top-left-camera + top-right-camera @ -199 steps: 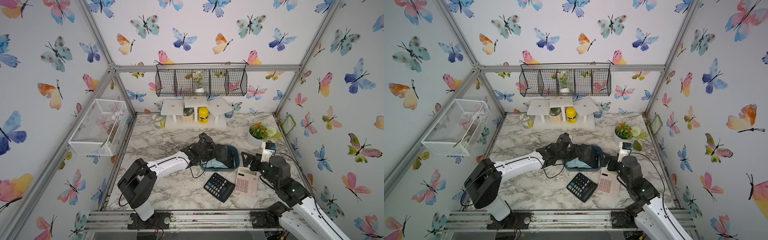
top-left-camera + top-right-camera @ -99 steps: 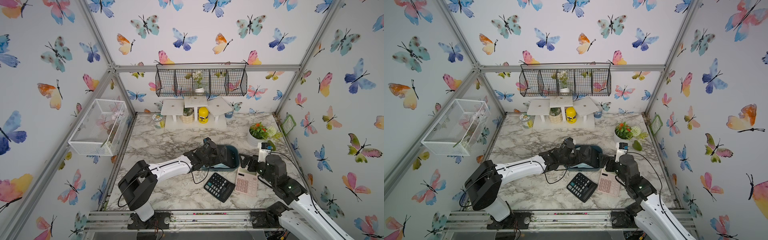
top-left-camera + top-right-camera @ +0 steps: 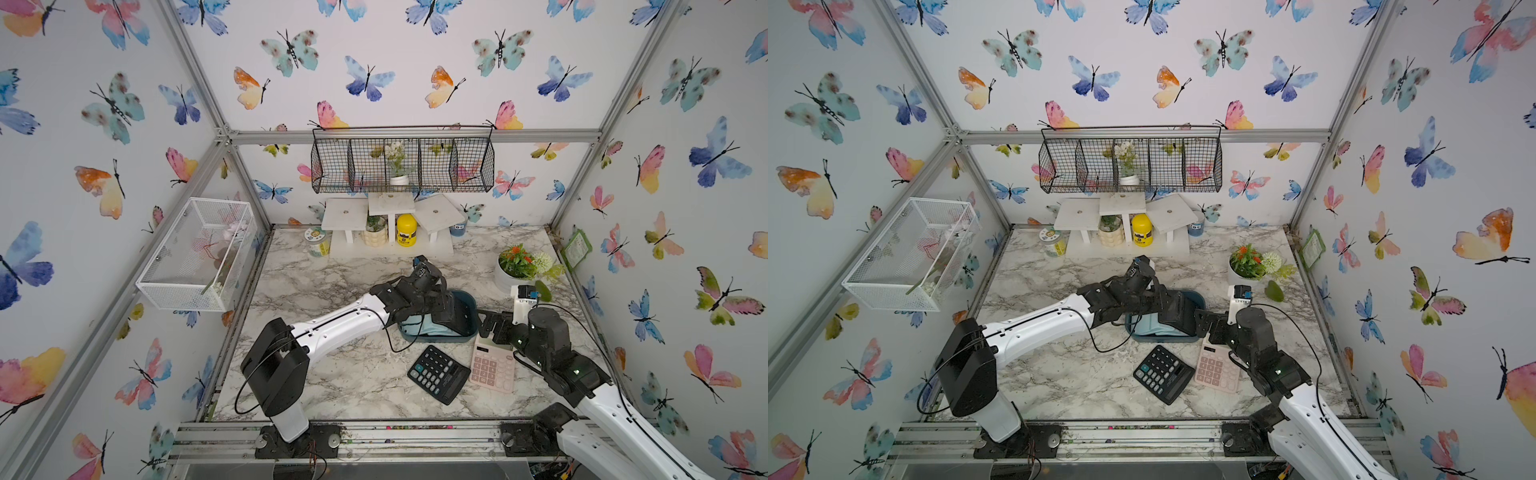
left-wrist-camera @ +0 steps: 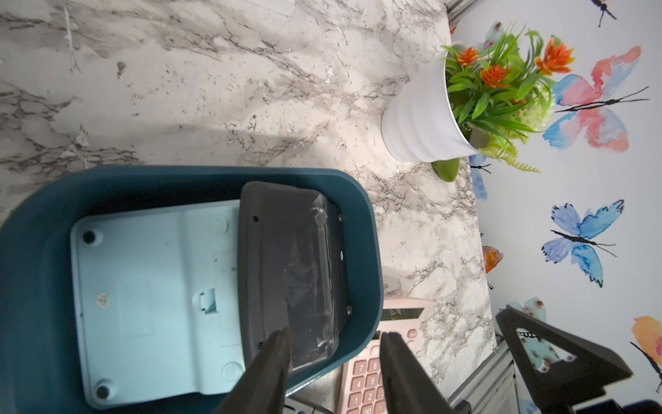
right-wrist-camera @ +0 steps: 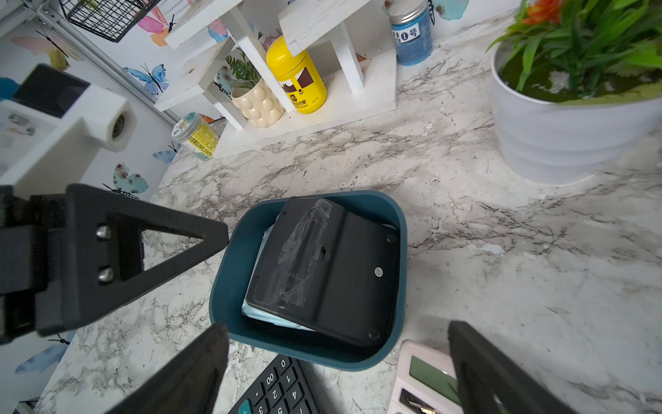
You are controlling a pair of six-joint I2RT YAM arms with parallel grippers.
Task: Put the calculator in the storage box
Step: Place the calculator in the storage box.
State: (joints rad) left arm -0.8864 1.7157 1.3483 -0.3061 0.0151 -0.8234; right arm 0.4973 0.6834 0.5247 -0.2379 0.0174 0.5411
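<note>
Wide-open, empty right claw [image 5: 338,326] should straddle the pink calculator [image 3: 492,368] at the storage box's [image 5: 225,286] four o'clock; left claw [image 4: 335,333] half-open, empty.

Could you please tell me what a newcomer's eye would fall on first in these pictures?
The dark teal storage box near the table's middle draws the eye: a face-down black calculator leans in it across a light blue calculator beneath. In front of the box, a face-up black calculator and a pink calculator lie on the marble table. The left claw and the right claw hang open close to the box.
</note>
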